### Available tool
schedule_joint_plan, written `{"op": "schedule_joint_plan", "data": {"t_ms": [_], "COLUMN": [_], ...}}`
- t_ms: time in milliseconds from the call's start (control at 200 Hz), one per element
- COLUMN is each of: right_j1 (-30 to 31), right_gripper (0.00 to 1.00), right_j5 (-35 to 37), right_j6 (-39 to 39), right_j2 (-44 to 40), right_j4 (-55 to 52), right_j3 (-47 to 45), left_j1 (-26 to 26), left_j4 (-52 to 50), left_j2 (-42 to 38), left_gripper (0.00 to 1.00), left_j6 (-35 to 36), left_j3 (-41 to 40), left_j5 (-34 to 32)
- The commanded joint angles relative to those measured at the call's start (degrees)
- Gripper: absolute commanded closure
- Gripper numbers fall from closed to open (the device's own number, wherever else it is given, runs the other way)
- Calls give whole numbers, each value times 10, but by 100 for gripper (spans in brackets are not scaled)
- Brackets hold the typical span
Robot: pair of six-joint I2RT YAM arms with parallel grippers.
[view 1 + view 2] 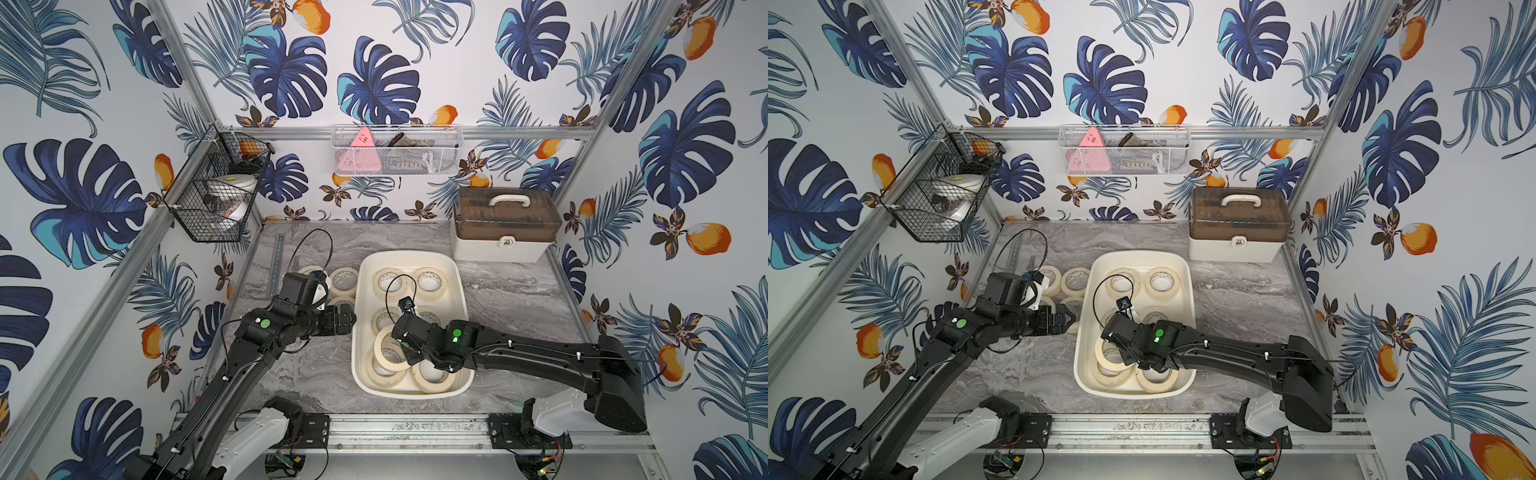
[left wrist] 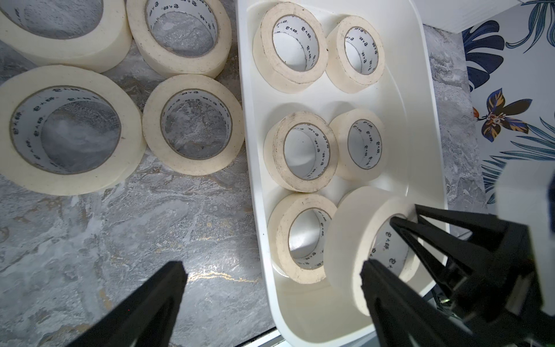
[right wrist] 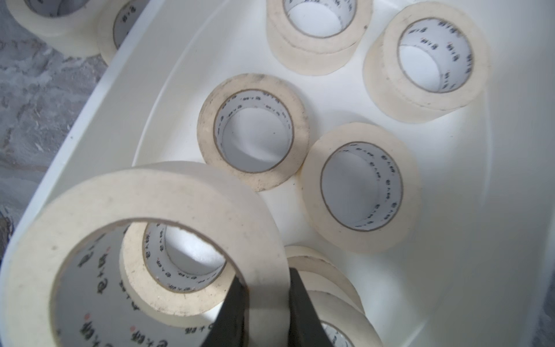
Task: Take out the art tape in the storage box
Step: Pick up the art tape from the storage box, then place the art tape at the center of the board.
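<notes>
Right gripper [image 3: 267, 282] clamps one art tape roll [image 3: 165, 192] inside the storage box [image 1: 409, 253]; we count four rolls [image 2: 151, 129] out left, several remaining; left gripper [image 1: 349, 319] gapes.

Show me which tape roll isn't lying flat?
The roll pinched in the right gripper, tilted up in the box; all others lie flat.

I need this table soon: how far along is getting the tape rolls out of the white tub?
Done: four rolls lie on the table beside the storage box. In hand: the right gripper has its jaws shut on the wall of one roll, tilted up inside the box. To go: at least six rolls lying in it.
</notes>
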Motion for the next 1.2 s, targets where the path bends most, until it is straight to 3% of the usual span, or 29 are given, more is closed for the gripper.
{"op": "schedule_joint_plan", "data": {"t_ms": [0,220,470,655,996,1196], "right_j1": [0,0,0,0,0,0], "right_gripper": [100,100,100,100,99,98], "right_j5": [58,68,50,24,-20,-34], "right_j6": [32,41,45,43,38,34], "right_j2": [-19,2,58,93,138,148], "right_j4": [-25,-50,-60,-54,-38,-27], "right_j3": [27,92,168,209,256,266], "left_j1": [0,-1,-15,-20,-34,-48], "left_j4": [6,9,-5,-5,-13,-9], "left_j2": [-2,-10,-27,-37,-23,-6], "left_gripper": [1,1,6,14,40,43], "left_j6": [8,10,9,12,19,15], "left_j3": [11,35,55,43,36,19], "left_j5": [15,49,42,41,-1,-25]}}
